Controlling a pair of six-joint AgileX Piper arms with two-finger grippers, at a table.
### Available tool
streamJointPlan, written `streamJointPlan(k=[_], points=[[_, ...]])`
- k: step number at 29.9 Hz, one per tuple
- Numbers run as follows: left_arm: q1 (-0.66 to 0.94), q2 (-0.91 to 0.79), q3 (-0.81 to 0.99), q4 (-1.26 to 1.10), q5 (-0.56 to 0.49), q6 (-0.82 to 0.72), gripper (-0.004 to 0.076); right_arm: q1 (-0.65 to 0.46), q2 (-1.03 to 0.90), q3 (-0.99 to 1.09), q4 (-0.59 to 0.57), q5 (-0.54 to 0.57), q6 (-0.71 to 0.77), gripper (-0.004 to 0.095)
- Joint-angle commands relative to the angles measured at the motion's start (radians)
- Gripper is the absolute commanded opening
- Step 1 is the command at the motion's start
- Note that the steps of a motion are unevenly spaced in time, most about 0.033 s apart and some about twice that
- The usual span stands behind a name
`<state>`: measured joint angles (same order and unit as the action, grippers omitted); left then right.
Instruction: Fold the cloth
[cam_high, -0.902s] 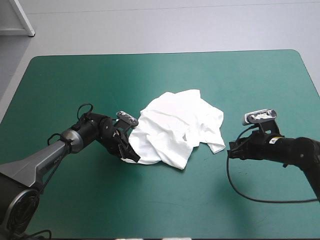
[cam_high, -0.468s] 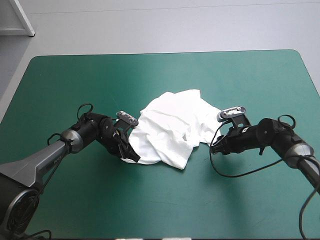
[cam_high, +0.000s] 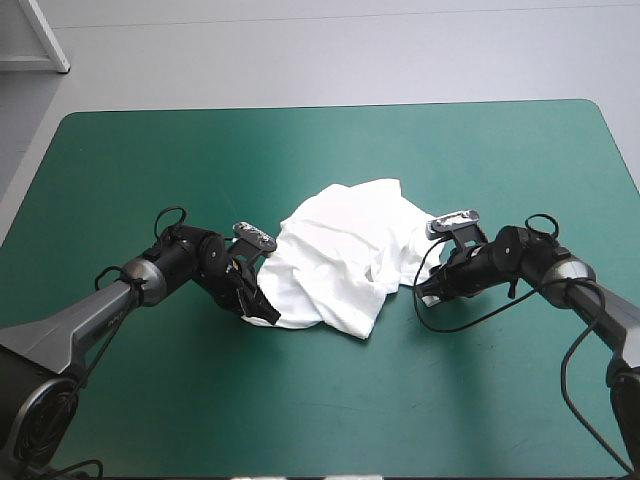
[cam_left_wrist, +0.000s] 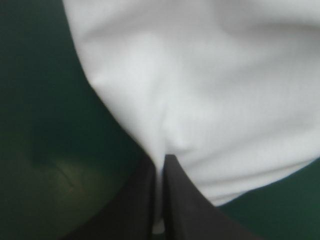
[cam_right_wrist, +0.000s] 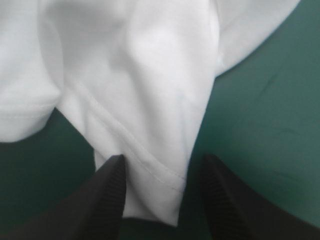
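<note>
We find our left gripper (cam_left_wrist: 160, 159) pinched all but shut on the T-shirt (cam_high: 340, 262). A thin fold of white cloth is caught between its black fingers (cam_left_wrist: 135, 200), and the rest of the shirt spreads away ahead of them as a broad white field. From above, this gripper sits low over the table at the near-left edge of the heap.

Our right gripper (cam_right_wrist: 162, 161) stands open, its fingers (cam_right_wrist: 105, 195) well apart. A hemmed corner of the shirt lies in the gap between them, with the stitched edge running across just ahead of the tips. We cannot tell whether either tip touches the cloth. In the high view this gripper is down at the heap's near-right corner, where a small flap sticks out toward it.

The T-shirt itself lies as a crumpled heap near the middle of the table, between our two grippers, with folds and ridges across its top. The teal-green cover (cam_high: 300, 150) shows bare all around it, and in the right wrist view it shows on both sides of the flap.
</note>
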<state>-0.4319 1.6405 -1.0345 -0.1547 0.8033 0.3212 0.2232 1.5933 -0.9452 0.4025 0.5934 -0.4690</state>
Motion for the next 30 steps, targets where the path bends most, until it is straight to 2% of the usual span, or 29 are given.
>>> streamJointPlan(k=[1, 4, 8, 16, 23, 30], points=[[-0.001, -0.020, -0.012, 0.019, -0.002, 0.002, 0.0019, 0.000, -0.006, -0.024, 0.014, 0.035, -0.010, 0.0332], [-0.001, -0.024, -0.012, 0.019, -0.008, 0.004, 0.0019, 0.000, -0.012, -0.035, 0.011, 0.047, -0.039, -0.0011], [0.001, -0.078, -0.023, 0.028, -0.014, 0.003, 0.0019, 0.000, -0.053, -0.111, -0.028, 0.078, -0.013, 0.0004], [0.072, -0.316, -0.166, 0.101, -0.006, -0.067, 0.0019, 0.000, -0.257, -0.388, -0.044, 0.124, 0.015, 0.0003], [0.100, -0.467, -0.396, 0.240, -0.045, -0.099, 0.0019, 0.000, -0.356, -0.681, -0.114, 0.189, 0.025, 0.0003], [0.100, -0.544, -0.694, 0.373, -0.051, -0.110, 0.0019, 0.000, -0.406, -0.940, -0.189, 0.211, 0.029, 0.0000]])
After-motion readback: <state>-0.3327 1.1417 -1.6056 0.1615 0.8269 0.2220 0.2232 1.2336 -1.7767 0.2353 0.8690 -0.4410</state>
